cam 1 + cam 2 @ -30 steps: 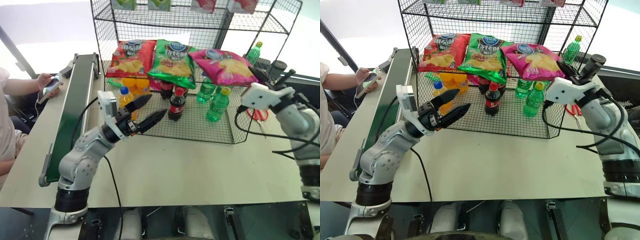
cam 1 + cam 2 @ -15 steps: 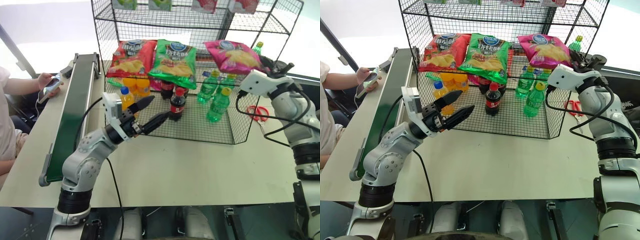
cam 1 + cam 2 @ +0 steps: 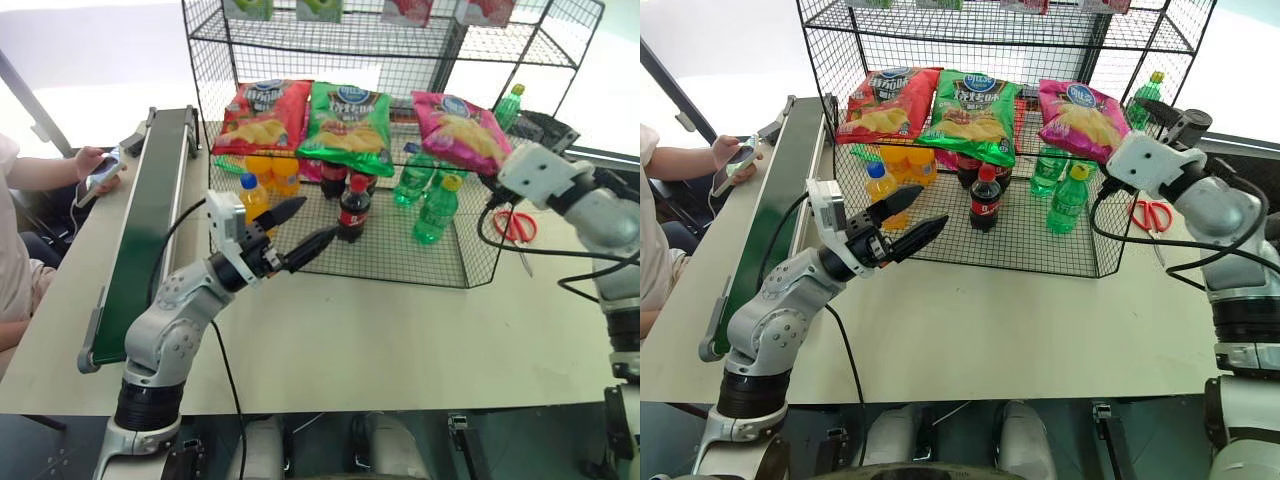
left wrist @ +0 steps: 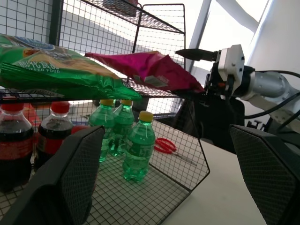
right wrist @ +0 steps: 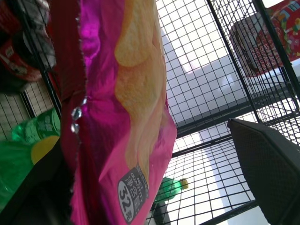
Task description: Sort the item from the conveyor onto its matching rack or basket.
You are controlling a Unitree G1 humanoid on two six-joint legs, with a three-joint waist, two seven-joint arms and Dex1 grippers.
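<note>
Left eye view: nearest, the left gripper (image 3: 296,226) was held above the table (image 3: 330,340) with its fingers spread and nothing between them, just in front of the black wire rack (image 3: 468,262). The conveyor (image 3: 145,220) alongside was seen bare of goods. Farther back, the pink crisp bag (image 3: 463,128) was laid on the rack's middle shelf, beside the green crisp bag (image 3: 348,122) and the red crisp bag (image 3: 262,114). The right gripper (image 5: 154,173) was seen with its fingers parted around the bag's end, gripping nothing. The sorting was judged not yet done; the right gripper had still to close on the pink bag again and adjust it on the shelf.
</note>
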